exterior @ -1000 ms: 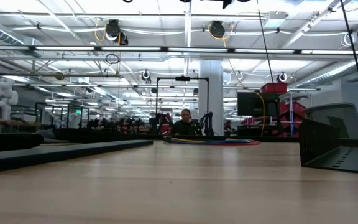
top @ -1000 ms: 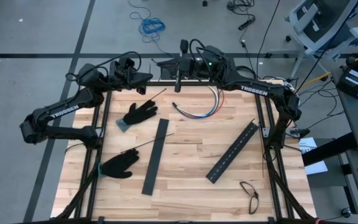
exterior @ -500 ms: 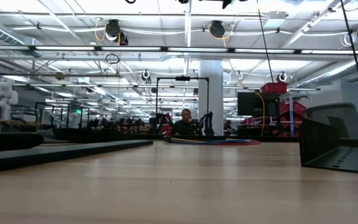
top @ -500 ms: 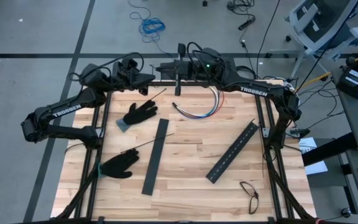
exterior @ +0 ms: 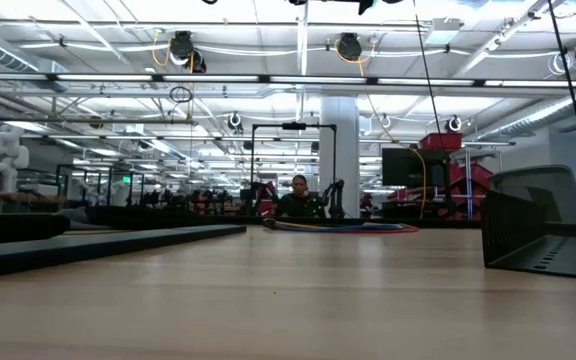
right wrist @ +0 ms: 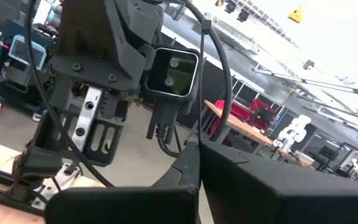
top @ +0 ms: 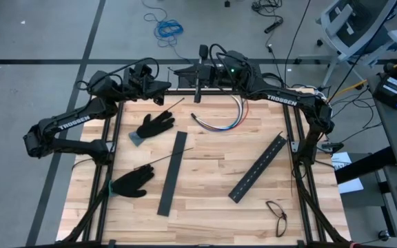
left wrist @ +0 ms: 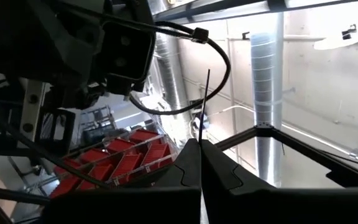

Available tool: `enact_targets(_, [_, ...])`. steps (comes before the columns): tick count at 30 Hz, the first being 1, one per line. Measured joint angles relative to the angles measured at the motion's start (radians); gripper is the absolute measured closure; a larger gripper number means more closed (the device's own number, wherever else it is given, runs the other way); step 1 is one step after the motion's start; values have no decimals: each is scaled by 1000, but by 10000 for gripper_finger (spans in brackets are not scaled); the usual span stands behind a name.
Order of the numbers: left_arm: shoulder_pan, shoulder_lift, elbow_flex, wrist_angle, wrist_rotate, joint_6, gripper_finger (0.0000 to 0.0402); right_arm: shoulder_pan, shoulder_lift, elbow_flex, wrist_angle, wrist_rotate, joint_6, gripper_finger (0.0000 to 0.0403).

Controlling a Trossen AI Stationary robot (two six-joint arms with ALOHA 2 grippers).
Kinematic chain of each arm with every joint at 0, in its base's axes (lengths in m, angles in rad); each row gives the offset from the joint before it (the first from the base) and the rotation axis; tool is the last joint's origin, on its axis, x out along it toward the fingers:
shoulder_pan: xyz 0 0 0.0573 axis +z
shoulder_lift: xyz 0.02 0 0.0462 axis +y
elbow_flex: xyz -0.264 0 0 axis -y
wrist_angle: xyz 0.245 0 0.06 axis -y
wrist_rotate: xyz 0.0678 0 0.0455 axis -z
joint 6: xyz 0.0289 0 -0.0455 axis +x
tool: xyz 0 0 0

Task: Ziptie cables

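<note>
The cables [top: 220, 121], a curved bundle of red, blue and white wires, lie on the wooden table near its far edge; they also show low in the low view [exterior: 340, 227]. Both arms are raised over the far edge, tips toward each other. My left gripper [top: 163, 87] is shut on a thin dark ziptie [left wrist: 205, 106]. My right gripper [top: 185, 73] is shut on another thin ziptie [right wrist: 201, 81]. Two more zipties lie loose on the table, one by the far glove [top: 173, 105] and one across a black bar [top: 165, 159]. My left gripper pinches a ziptie between its two shut fingertips [left wrist: 191, 158]. The strip [left wrist: 202, 134] stands out straight past the tips, lifted clear, to a free thin end. My right gripper pinches its ziptie between its shut fingertips [right wrist: 188, 158]. That strip [right wrist: 199, 127] runs straight away from the tips, clear of the table, to a small head [right wrist: 204, 25].
Two long black bars, the right one slotted, lie on the table, with two black gloves [top: 154, 126] [top: 133, 184] at the left and eyeglasses [top: 278, 215] near the front right. A person [exterior: 298, 195] sits far beyond the table.
</note>
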Motion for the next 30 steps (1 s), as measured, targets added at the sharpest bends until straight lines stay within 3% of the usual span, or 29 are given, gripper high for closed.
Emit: enact_targets(30, [44, 0, 0, 2, 11, -9, 401, -1, 0, 0, -9, -9, 8, 403])
